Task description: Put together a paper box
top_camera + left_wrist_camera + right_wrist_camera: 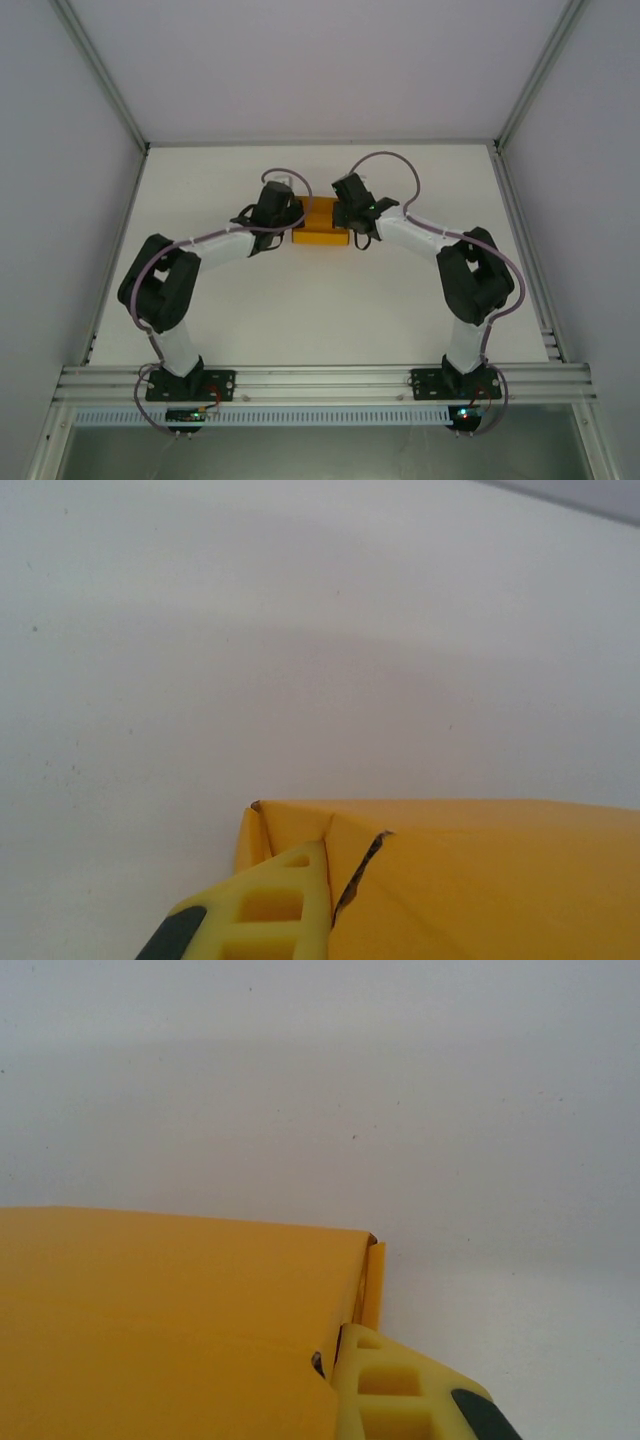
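The small rectangular thin-card paper box (320, 222) is plain orange-yellow throughout. The flat table (320, 310) is plain white. The left pincer (290, 213) and right pincer (345, 215) carry pale yellow, lattice-patterned fingers (275, 910) with black pads (172, 935). The arm cables (385, 156) are lilac.

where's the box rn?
Top view: the box is held above the table, centred and toward the far edge, with the left jaws at its left end and the right jaws at its right end.

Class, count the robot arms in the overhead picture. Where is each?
2. The left arm reaches from the near left, left gripper at the paper box's left end; the right arm from the near right, right gripper at its right end.
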